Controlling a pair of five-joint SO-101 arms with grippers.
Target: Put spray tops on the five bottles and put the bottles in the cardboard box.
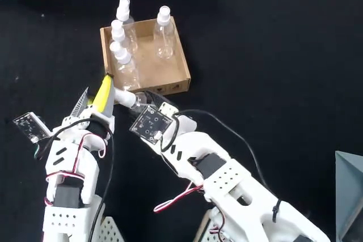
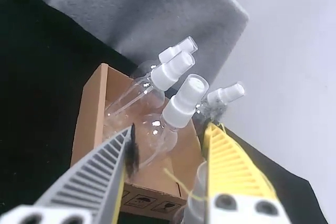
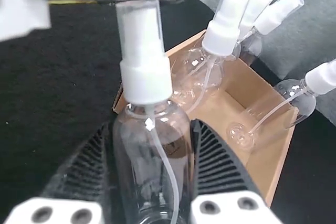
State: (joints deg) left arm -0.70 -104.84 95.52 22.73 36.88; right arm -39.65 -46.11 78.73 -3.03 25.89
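The right hand (image 3: 152, 127) clamps the fifth bottle (image 3: 149, 156) just beside the cardboard box (image 1: 170, 87), left hand (image 2: 170, 129) apart; swung in low, it could topple the boxed bottles (image 1: 164, 38).

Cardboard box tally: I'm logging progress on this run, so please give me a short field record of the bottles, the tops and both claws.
cardboard box: open-topped
bottles in box: four, upright, all with tops on
fifth bottle: outside the box, near its front wall, held in the right claw
spray top: on the fifth bottle's neck; cannot tell whether it is tightened
left claw: open, close beside that spray top
left to do: fifth bottle into the box
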